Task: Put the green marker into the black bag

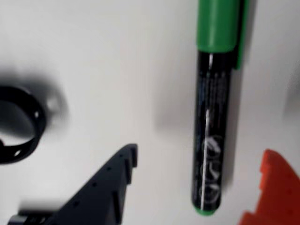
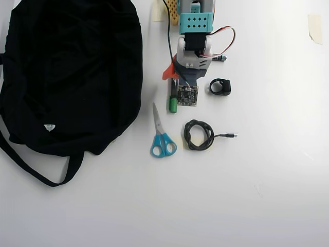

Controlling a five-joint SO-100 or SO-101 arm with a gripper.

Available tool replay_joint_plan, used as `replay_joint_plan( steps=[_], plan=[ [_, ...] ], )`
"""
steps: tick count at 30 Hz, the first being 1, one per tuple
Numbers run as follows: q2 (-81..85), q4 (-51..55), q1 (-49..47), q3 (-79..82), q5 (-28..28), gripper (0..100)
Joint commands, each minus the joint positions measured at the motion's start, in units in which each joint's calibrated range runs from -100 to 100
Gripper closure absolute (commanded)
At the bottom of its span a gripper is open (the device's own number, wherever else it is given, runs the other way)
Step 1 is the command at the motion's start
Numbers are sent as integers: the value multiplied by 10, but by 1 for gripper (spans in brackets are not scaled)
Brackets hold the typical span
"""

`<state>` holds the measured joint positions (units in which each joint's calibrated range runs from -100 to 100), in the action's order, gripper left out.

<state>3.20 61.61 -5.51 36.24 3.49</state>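
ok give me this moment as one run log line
phase: approach | gripper: open, straddling green marker | marker: flat on table, not gripped | black bag: left in overhead view, apart from marker

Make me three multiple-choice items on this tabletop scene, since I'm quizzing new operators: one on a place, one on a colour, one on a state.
1. In the overhead view, where is the black bag relative to the arm?
A. To its left
B. To its right
C. Under it

2. What colour are the handles of the scissors?
A. Red
B. Blue
C. Yellow

3. How does the gripper stand to the green marker?
A. Shut on it, lifted
B. Open, a finger on each side, marker lying on the table
C. Shut and far from it

Answers:
1 A: the bag fills the upper left of the overhead view.
2 B: the two handle loops are blue.
3 B: the wrist view shows the black finger left of the marker and the orange finger right of it, neither touching it.
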Motion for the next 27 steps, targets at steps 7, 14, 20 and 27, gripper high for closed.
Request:
replay_joint_plan(
  steps=[7, 14, 20, 27],
  plan=[
    [-10, -14, 12, 6, 2, 67],
    [-10, -28, 12, 21, 3, 69],
    [-10, -29, 12, 22, 3, 69],
    [-43, -57, 12, 21, 3, 69]
  ],
)
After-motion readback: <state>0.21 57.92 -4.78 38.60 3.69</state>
